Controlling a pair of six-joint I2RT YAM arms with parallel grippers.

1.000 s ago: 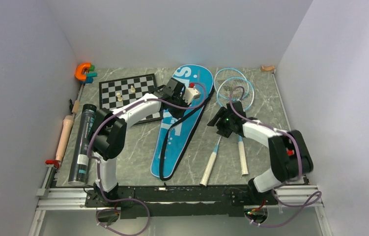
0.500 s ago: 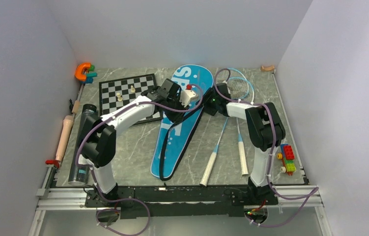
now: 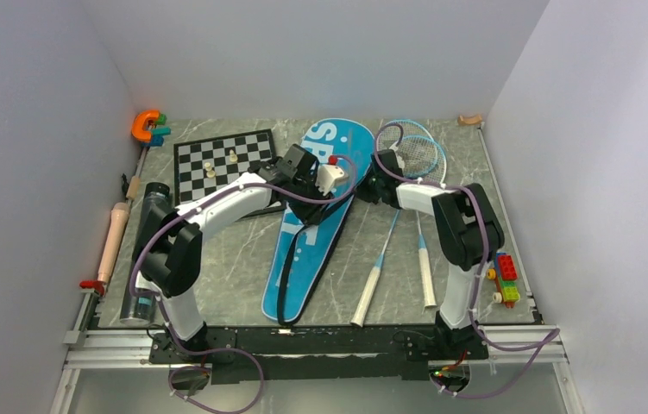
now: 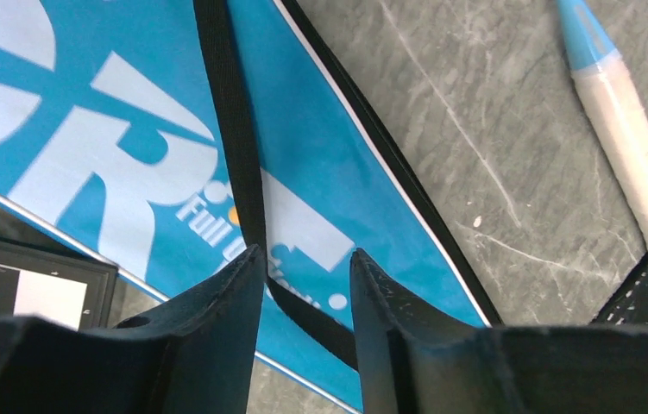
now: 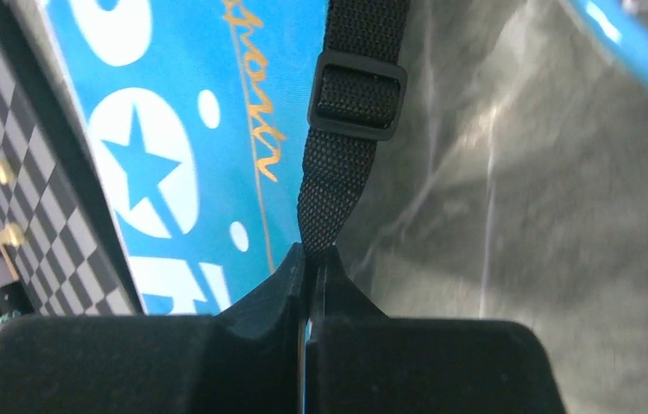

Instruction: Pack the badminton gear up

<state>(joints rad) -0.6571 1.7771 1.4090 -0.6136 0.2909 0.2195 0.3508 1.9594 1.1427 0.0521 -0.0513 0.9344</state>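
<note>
The blue SPORT bag (image 3: 303, 246) lies flat mid-table with its black strap (image 5: 337, 190) trailing off its right edge. My right gripper (image 5: 311, 250) is shut on that strap just below the buckle (image 5: 357, 93), beside the bag's wide end (image 3: 370, 185). Over the bag's middle, my left gripper (image 4: 307, 259) hangs open, and the strap (image 4: 234, 129) runs loosely between its fingers. Two light-blue rackets (image 3: 415, 151) lie right of the bag, beige handles (image 3: 426, 280) toward me. The long black tube (image 3: 143, 259) lies at the left edge.
A chessboard (image 3: 217, 164) with small pale pieces sits against the bag's left side. An orange clamp (image 3: 143, 127) is at the back left, a wooden roller (image 3: 113, 237) along the left rail, coloured bricks (image 3: 503, 276) at the right wall.
My right arm swung from the racket shafts to the bag's right edge and shut on the strap. My left gripper opened. The bag's narrow end shifted slightly left.
</note>
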